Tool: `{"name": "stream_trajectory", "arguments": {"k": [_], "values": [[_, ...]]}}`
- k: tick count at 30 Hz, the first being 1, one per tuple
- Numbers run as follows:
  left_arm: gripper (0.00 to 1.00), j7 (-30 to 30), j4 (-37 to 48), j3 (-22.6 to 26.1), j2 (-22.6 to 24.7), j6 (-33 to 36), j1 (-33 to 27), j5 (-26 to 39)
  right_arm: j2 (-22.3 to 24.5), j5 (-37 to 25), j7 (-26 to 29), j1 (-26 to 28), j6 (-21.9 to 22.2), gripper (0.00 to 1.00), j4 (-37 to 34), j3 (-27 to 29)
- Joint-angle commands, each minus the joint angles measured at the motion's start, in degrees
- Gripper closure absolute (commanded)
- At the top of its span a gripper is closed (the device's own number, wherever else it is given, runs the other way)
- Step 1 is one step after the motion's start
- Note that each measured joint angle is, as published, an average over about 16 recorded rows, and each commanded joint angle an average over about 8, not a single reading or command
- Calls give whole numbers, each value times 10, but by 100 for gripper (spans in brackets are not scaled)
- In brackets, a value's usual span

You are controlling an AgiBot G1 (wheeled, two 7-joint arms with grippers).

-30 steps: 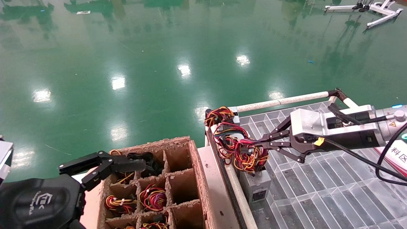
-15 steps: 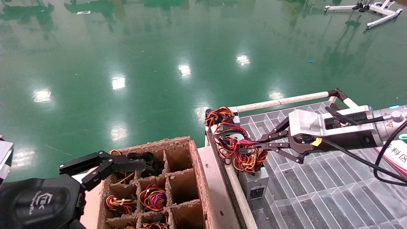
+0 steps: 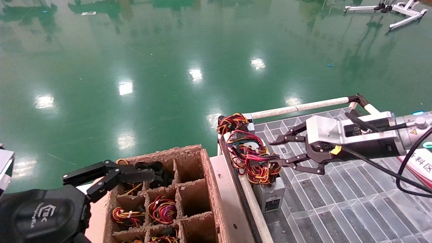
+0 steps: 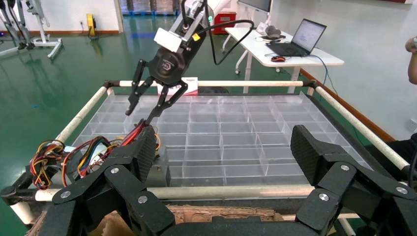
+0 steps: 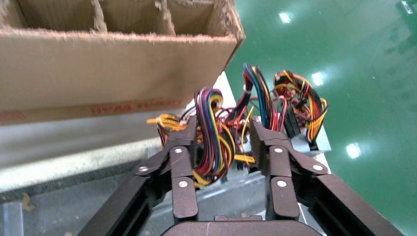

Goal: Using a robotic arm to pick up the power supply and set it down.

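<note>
With the supply (image 3: pixel 270 195) set at the clear tray's (image 3: pixel 337 202) left edge, the right claw (image 3: pixel 277 152) gapes open around its wires (image 3: pixel 253 162), so release looks done; next, withdrawing without snagging them.

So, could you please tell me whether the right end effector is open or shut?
Open: the right end effector has its fingers spread beside the power supply.

White tubular right arm (image 3: pixel 416 130) with silver wrist block, black cable, yellow tag; black linkage fingers (image 3: pixel 293 161) studded with silver screws. Left gripper (image 3: pixel 108 175) black, white logo.
</note>
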Motion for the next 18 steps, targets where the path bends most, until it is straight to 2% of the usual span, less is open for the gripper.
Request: {"name": "stream_trajectory", "arguments": {"k": [1,9,18], "values": [[0,0,0,0,0,0,0,0,0,0,3,3,-2,0,1,0],[0,0,0,0,0,0,0,0,15,9,55,32,-14,0,46,-3],[0,0,0,0,0,0,0,0,39,43,100,17,-19,0,114,11]]}}
